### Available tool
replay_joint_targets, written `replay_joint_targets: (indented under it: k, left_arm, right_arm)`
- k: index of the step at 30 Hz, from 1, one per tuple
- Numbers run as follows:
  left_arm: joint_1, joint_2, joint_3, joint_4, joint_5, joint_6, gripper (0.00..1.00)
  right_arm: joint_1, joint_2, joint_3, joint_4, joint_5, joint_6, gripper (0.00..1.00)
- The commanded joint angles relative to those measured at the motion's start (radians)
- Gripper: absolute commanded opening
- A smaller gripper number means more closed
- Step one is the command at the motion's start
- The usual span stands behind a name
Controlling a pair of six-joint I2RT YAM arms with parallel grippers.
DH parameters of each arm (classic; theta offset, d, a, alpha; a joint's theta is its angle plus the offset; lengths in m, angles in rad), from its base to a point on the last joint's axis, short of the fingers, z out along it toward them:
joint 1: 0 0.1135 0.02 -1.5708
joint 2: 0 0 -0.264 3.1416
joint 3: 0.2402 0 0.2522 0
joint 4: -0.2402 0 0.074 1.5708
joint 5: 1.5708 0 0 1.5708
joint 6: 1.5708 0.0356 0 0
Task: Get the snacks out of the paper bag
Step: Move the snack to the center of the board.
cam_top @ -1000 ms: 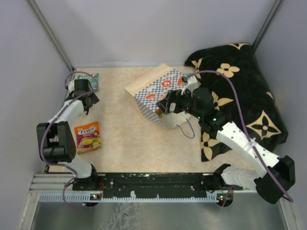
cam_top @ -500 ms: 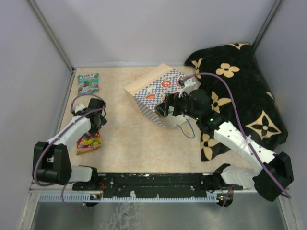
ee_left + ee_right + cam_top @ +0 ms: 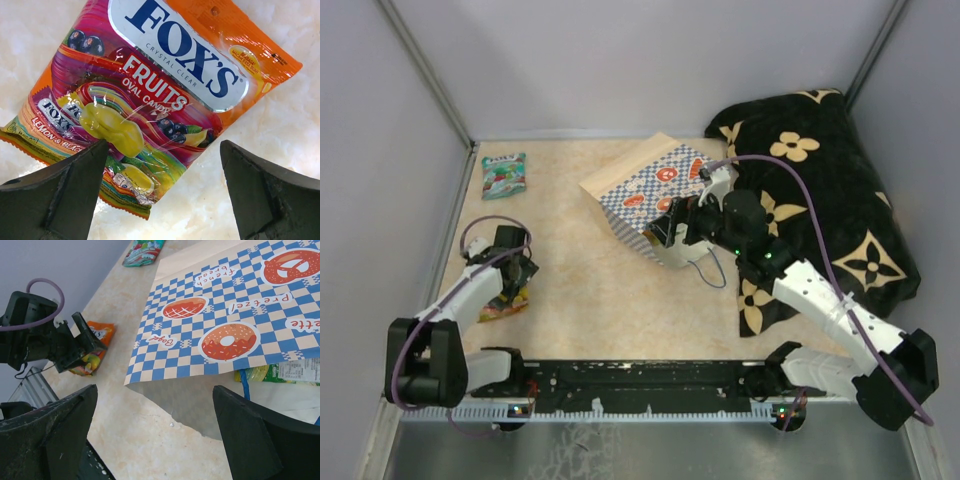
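Black fingers of the left gripper (image 3: 162,150) stand spread wide and hold nothing. In the left wrist view they frame the lower edge of an orange-yellow snack packet (image 3: 165,75) that lies flat on the pale table (image 3: 590,290). From overhead this packet sits at lower left, partly under the gripper. A teal packet (image 3: 504,173) lies well apart from it in the upper left corner of the table.

The right gripper (image 3: 155,395) is likewise spread wide and empty. It sits at the mouth of the paper bag (image 3: 225,315), which lies on its side at upper centre of the overhead view, checkered band up. At the right edge of the right wrist view, a green packet (image 3: 265,372) shows inside the bag's mouth, beside a blue cord handle (image 3: 244,382). The right arm reaches in from lower right across the black flower-patterned cloth (image 3: 830,190), which fills the right side.
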Motion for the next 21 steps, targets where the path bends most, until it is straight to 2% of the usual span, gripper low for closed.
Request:
replay_joint_targets:
  k: [1, 4, 9, 14, 21]
  left_arm:
    - [0.027, 0.056, -0.043, 0.126, 0.062, 0.024, 0.99]
    - [0.028, 0.116, -0.038, 0.211, 0.05, 0.038, 0.99]
    - [0.037, 0.285, 0.059, 0.227, 0.004, 0.052, 0.99]
    - [0.054, 0.403, 0.137, 0.31, 0.067, 0.142, 0.99]
    - [0.064, 0.485, 0.256, 0.332, 0.124, 0.256, 0.99]
  right_arm:
    - [-0.003, -0.048, -0.01, 0.024, -0.001, -0.01, 0.99]
    - [-0.003, -0.05, -0.013, 0.026, -0.002, -0.007, 0.99]
    - [-0.002, -0.042, -0.002, 0.015, 0.001, -0.009, 0.99]
    - [-0.003, -0.043, 0.005, 0.005, 0.005, -0.013, 0.99]
    - [-0.003, -0.04, 0.008, 0.0, 0.015, -0.02, 0.99]
